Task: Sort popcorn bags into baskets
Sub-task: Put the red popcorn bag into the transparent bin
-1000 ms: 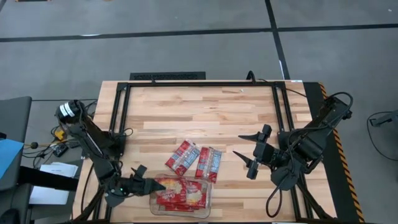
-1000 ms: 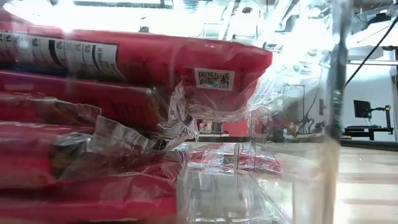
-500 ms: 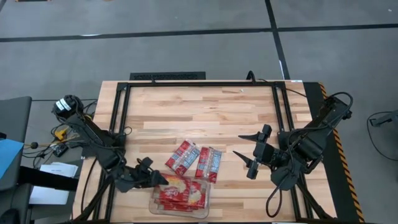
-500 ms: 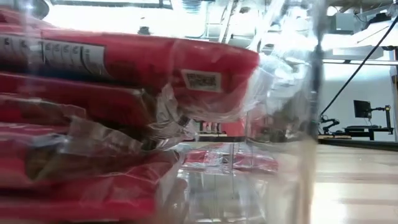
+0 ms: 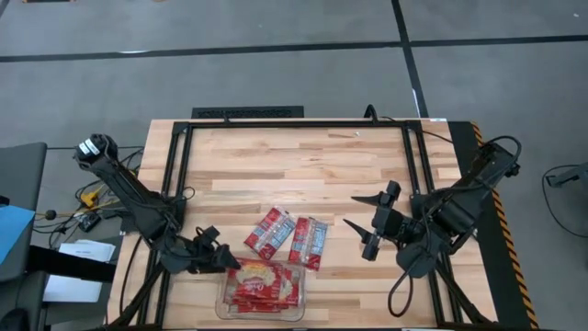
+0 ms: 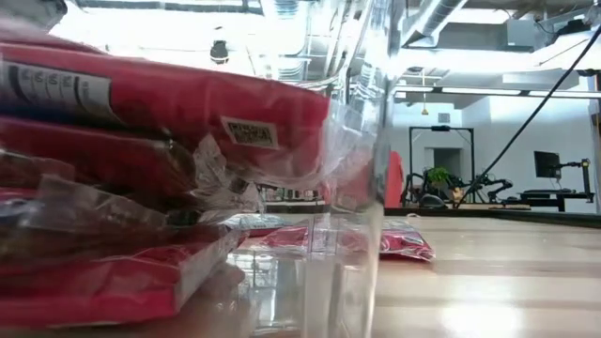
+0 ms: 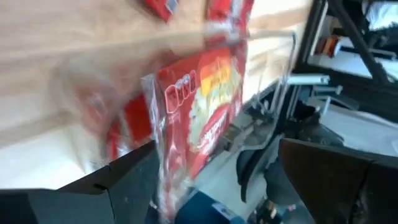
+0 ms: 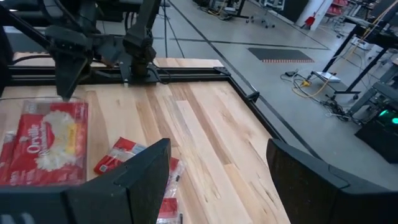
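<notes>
**Popcorn count: two bags loose, a stack in the one tub**

Only one basket (image 5: pixel 260 313) here, a clear plastic tub at the near edge of the bench (image 5: pixel 294 156), left of centre. From the side there's a stack of red popcorn bags (image 6: pixel 141 103) in it, at least three layers deep, can't get an exact number. The top bag (image 5: pixel 267 286) lies flat, popcorn picture up, long axis running across the bench, same as the tub's long side.

Two more bags are loose on the wood just beyond the tub: the left loose bag (image 5: pixel 269 232) is angled diagonally, and the right loose bag (image 5: pixel 309 242) points more or less away from the tub, slightly tilted. They sit just beside each other.

Left arm is stretched low along the bench's left side, its left hand (image 5: pixel 218 257) right at the tub's left end, fingers spread apart, holding nothing I can see. Right arm is folded up at the right side; right hand (image 5: pixel 360 221) hovers well clear of the bags, fingers wide open and empty.
</notes>
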Robot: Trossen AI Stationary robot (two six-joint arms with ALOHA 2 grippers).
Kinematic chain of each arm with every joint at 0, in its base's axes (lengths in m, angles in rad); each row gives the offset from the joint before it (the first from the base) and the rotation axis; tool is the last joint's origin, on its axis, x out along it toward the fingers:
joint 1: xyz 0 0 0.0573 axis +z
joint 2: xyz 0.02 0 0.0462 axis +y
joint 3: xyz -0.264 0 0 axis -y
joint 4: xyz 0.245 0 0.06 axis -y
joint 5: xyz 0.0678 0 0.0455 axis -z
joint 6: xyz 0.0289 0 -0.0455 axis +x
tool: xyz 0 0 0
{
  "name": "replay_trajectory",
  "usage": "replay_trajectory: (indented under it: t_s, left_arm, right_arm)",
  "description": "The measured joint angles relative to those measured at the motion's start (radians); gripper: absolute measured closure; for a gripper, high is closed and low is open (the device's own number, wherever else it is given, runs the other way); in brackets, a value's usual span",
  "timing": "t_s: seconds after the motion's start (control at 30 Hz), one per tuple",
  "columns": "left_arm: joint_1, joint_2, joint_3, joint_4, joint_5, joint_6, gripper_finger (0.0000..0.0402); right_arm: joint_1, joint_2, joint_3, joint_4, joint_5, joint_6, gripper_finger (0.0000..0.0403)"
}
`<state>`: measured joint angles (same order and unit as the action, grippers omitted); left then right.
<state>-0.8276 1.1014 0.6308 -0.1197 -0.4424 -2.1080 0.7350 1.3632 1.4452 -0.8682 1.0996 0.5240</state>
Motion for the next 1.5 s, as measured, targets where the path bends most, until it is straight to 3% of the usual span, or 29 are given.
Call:
replay_trajectory:
  t_s: [0.3,0.43,0.57,0.7,0.87,0.93,1.0,1.07,1.27,1.4,1.5]
  left_arm:
    - [0.000,-0.125,0.000,-0.072,-0.007,-0.026,0.0088]
    - [0.010,-0.184,0.001,-0.160,-0.046,-0.022,0.0088]
    - [0.057,-0.242,0.001,-0.305,-0.127,0.009,0.0088]
    - [0.137,-0.286,0.001,-0.388,-0.145,0.086,0.0088]
    - [0.271,-0.299,0.001,-0.386,-0.105,0.252,0.0088]
    - [0.321,-0.296,0.002,-0.373,-0.068,0.315,0.0088]
    - [0.366,-0.293,0.001,-0.379,-0.031,0.366,0.0088]
    - [0.412,-0.279,0.003,-0.355,-0.006,0.416,0.0088]
    - [0.530,-0.225,0.001,-0.378,0.125,0.593,0.0088]
    - [0.582,-0.172,-0.003,-0.402,0.200,0.660,0.0088]
    - [0.624,-0.137,-0.047,-0.276,0.300,0.700,0.0088]
  right_arm:
    - [-0.037,0.000,0.000,0.001,-0.064,0.031,0.0113]
    - [-0.136,0.002,-0.032,0.022,-0.225,0.090,0.0113]
    - [-0.234,0.038,-0.122,0.017,-0.322,0.221,0.0113]
    - [-0.323,0.064,-0.246,0.059,-0.551,0.374,0.0113]
    - [-0.371,0.131,-0.406,0.202,-0.710,0.568,0.0113]
    - [-0.370,0.162,-0.446,0.192,-0.746,0.609,0.0113]
    - [-0.359,0.210,-0.471,0.290,-0.771,0.636,0.0113]
    - [-0.349,0.244,-0.472,0.287,-0.776,0.638,0.0113]
    - [-0.351,0.314,-0.470,0.516,-0.835,0.556,0.0113]
    - [-0.359,0.308,-0.443,0.620,-0.819,0.404,0.0113]
    - [-0.375,0.290,-0.399,0.629,-0.804,0.241,0.0113]
